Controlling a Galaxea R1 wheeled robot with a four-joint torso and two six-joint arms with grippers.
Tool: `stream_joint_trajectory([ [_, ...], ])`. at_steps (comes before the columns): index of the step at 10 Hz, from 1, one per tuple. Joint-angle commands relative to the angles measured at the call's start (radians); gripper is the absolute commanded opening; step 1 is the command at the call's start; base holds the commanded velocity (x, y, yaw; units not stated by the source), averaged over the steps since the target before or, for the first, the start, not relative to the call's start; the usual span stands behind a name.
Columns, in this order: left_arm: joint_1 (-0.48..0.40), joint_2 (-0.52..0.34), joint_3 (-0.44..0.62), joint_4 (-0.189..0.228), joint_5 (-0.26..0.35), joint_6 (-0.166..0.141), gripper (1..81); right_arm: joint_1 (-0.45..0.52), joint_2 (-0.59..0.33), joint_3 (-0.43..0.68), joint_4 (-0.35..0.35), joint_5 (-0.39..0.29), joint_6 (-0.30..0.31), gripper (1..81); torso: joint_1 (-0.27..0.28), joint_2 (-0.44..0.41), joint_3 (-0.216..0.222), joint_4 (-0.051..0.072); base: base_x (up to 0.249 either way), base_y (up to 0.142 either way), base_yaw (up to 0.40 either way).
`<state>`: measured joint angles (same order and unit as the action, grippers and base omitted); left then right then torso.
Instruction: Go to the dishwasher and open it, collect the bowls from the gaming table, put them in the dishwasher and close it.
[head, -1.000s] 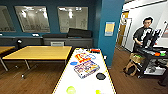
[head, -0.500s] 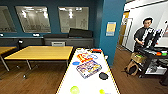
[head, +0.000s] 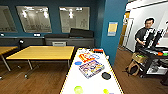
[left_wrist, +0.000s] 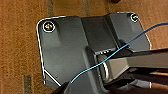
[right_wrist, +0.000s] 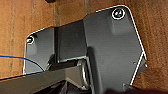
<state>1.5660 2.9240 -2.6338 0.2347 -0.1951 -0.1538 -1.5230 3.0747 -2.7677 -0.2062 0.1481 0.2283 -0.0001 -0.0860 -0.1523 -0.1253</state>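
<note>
The gaming table (head: 75, 80) is a long, narrow, white-topped table that runs away from me in the head view, just ahead. Two lime-green bowls stand at its near end, one (head: 78, 89) to the left and one (head: 105, 91) to the right. Colourful board game boxes (head: 91, 68) lie along its middle. The dishwasher is out of view. Both wrist views look down on the robot's own dark plate above a brown wooden floor (left_wrist: 20, 50).
A dark grey flat round object (head: 106, 75) lies on the table's right side. A yellow wooden table (head: 42, 52) stands to the left. A blue wall corner (head: 110, 30) rises behind. A person (head: 145, 32) with a control rig stands at the right.
The whole head picture has shifted a little: the camera has turned or shifted a little to the left, and the bowls sit slightly further right in the picture.
</note>
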Motion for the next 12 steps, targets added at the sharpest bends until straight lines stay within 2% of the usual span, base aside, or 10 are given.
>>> stream_joint_trajectory([
  [1,-0.036,0.003,0.003,0.008,0.046,0.007,81.1,0.046,-0.006,0.001,-0.007,-0.044,-0.003,81.1,0.0,0.0,0.0,0.0,0.0,0.083,0.0],
  [5,-0.036,0.006,0.001,0.009,0.045,0.007,81.1,0.045,-0.005,0.002,-0.006,-0.042,-0.001,81.1,0.0,0.0,0.0,0.0,0.0,0.077,0.0],
  [8,-0.036,0.008,0.005,0.008,0.045,0.007,81.1,0.043,-0.031,0.007,0.004,-0.033,0.005,81.1,0.0,0.0,0.0,0.0,0.0,0.0,0.0],
  [10,-0.036,0.005,0.006,0.002,0.043,0.005,81.1,0.039,-0.095,0.1,0.005,0.016,0.008,81.1,0.0,0.0,0.0,0.0,0.0,0.0,0.0],
  [12,-0.033,0.006,0.011,-0.003,0.036,-0.003,81.1,0.049,-0.233,0.336,0.008,0.016,0.011,81.1,0.0,0.0,0.0,0.0,0.0,0.0,0.0],
])
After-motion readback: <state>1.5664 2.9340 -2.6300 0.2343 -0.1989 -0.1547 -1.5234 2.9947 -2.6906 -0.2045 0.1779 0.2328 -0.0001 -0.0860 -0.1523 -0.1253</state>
